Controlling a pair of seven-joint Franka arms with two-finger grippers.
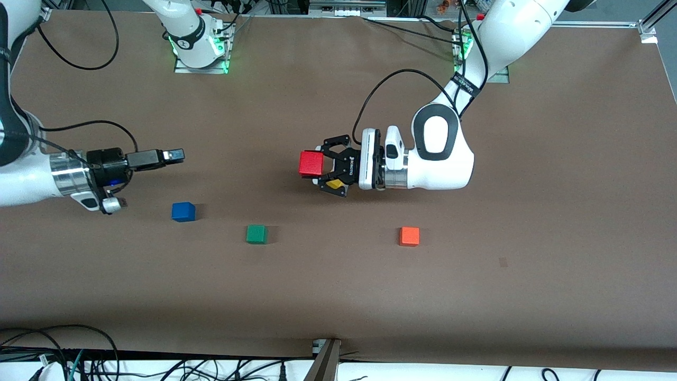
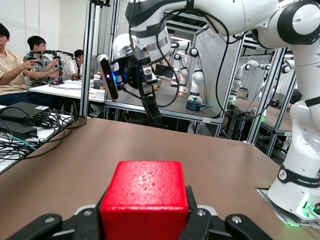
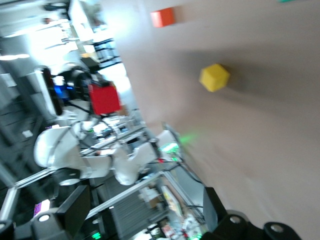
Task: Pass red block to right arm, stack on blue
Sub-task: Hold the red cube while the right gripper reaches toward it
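My left gripper [image 1: 319,165] is shut on the red block [image 1: 311,163], which it holds level above the middle of the table. In the left wrist view the red block [image 2: 144,200] fills the space between the black claw fingers [image 2: 47,227]. My right gripper [image 1: 177,155] hangs open above the table toward the right arm's end, pointing at the red block with a wide gap between them. Nothing is between its fingers [image 3: 77,202]. The red block [image 3: 104,98] also shows in the right wrist view. The blue cube [image 1: 183,211] lies on the table close to the right gripper, nearer the front camera.
A green cube [image 1: 256,234] lies beside the blue one, toward the middle. An orange cube [image 1: 409,236] sits toward the left arm's end. A yellow cube [image 1: 334,184] lies on the table under the left gripper. Cables run along the table's front edge [image 1: 328,352].
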